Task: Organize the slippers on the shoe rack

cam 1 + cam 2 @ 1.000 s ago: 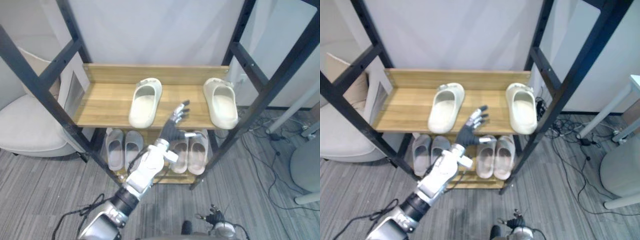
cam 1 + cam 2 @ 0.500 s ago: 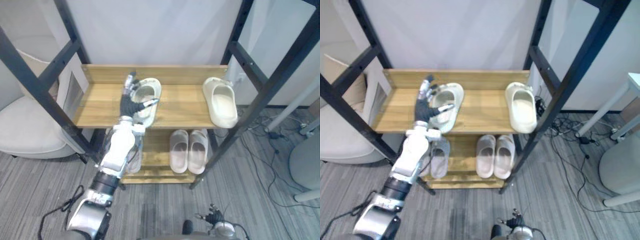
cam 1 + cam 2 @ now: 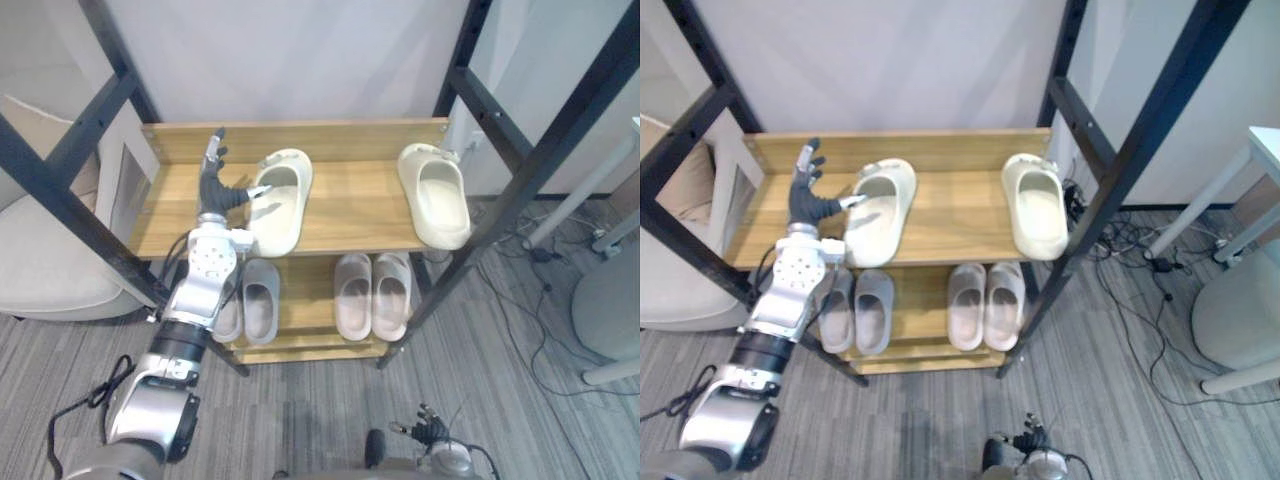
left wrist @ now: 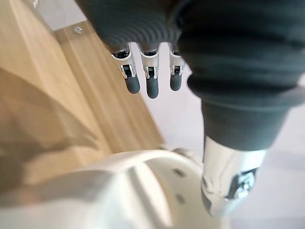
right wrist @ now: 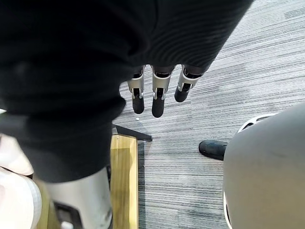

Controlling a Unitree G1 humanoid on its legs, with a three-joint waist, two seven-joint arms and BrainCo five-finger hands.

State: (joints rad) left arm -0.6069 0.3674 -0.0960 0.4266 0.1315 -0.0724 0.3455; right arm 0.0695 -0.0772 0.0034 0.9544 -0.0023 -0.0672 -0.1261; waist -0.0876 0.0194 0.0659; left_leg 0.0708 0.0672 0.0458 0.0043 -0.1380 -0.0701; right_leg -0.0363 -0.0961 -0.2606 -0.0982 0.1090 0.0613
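Two cream slippers lie apart on the wooden top shelf of the rack: one left of centre, one at the right end. My left hand is raised over the shelf just left of the left slipper, open, fingers straight and pointing at the back board. Its thumb reaches out to that slipper's near edge. My right hand hangs low over the floor, fingers straight and holding nothing.
The lower shelf holds a grey pair and a beige pair side by side. Black frame posts flank the rack. A white armchair stands at the left; cables and a round base lie at the right.
My left hand has swung from in front of the shelf between the slippers over to the left slipper, and now sits at that slipper's left side. The camera has shifted a little.
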